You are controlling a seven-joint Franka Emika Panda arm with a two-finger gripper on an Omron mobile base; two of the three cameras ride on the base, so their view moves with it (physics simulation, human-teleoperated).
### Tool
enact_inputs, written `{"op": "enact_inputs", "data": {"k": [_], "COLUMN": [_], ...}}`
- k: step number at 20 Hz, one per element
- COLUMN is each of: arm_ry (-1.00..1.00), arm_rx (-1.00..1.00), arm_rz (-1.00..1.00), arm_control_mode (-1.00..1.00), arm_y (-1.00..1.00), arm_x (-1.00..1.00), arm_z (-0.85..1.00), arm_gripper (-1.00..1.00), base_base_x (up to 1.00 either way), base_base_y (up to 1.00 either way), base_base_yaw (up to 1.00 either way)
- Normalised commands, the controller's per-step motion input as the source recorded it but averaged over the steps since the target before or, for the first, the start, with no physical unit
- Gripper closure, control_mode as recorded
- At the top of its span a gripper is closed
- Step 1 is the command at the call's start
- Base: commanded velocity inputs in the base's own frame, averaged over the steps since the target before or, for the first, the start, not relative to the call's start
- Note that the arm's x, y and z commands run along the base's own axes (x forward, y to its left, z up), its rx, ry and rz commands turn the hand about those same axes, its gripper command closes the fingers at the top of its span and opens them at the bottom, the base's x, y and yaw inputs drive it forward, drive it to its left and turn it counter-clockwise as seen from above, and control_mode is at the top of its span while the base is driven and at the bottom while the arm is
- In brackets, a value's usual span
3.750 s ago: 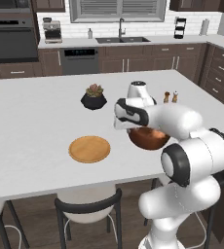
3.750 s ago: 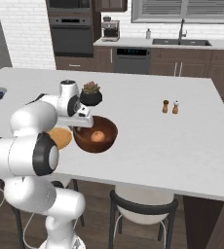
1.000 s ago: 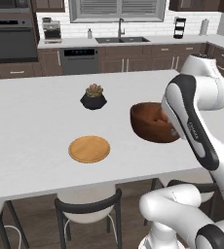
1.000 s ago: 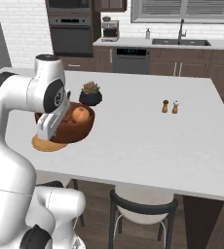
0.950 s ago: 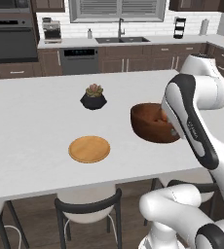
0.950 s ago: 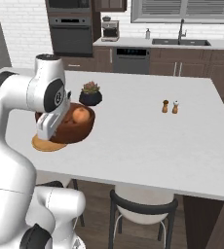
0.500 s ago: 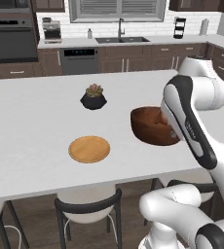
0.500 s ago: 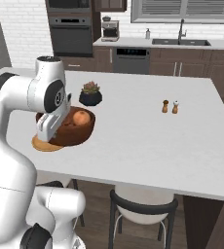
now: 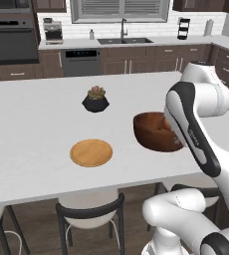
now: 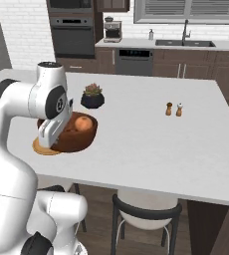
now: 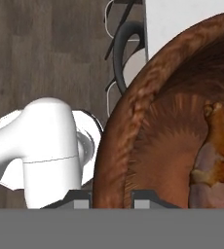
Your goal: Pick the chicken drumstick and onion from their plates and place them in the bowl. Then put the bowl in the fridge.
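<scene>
The white counter (image 9: 32,124) spans the middle of both base views, with the back run of dark cabinets, oven (image 9: 11,37) and sink (image 9: 122,41) toward twelve o'clock. The robot's arm (image 9: 193,124) rises at four o'clock in the left base view and at eight o'clock in the right base view, and its forearm crosses in front of the bowl (image 9: 154,132), hiding the bowl's right end in the first and its left end in the second.

The bowl is lifted and tilted, with the gripper (image 11: 112,199) pinching its rim: in the hand view one tip sits on either side of the brown wall at six o'clock, pressed together on it. In the left base view the bowl is at three o'clock from picture centre; in the right base view it is at nine o'clock, just in front of the wooden plate (image 9: 91,152), whose edge peeks out beneath it. That plate lies bare in the left base view, at nine o'clock from the bowl and well apart.

Inside the bowl, the chicken drumstick (image 11: 215,151) lies at three o'clock in the hand view, and the onion (image 10: 85,123) shows as a round tan ball in the right base view.

The black succulent pot (image 9: 95,101) stands at ten o'clock from the bowl in the left base view and at one o'clock from it in the right base view. Salt and pepper shakers (image 10: 174,109) stand far off at three o'clock in the right base view. Stools (image 9: 89,216) tuck under the counter's near edge.
</scene>
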Motion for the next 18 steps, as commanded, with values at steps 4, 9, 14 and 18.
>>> {"op": "enact_inputs", "data": {"k": [4,9,14,18], "arm_ry": [0.00,0.00,0.00,0.00], "arm_rx": [0.00,0.00,0.00,0.00], "arm_rz": [0.00,0.00,0.00,0.00], "arm_control_mode": [1.00,1.00,1.00,1.00], "arm_y": [0.00,0.00,0.00,0.00], "arm_x": [0.00,0.00,0.00,0.00], "arm_z": [0.00,0.00,0.00,0.00], "arm_gripper": [1.00,1.00,1.00,1.00], "base_base_x": [-0.59,-1.00,-0.66,-0.15], "base_base_y": [-0.15,-0.56,-0.55,-0.40], "base_base_yaw": [-0.02,-0.10,-0.50,-0.74]}}
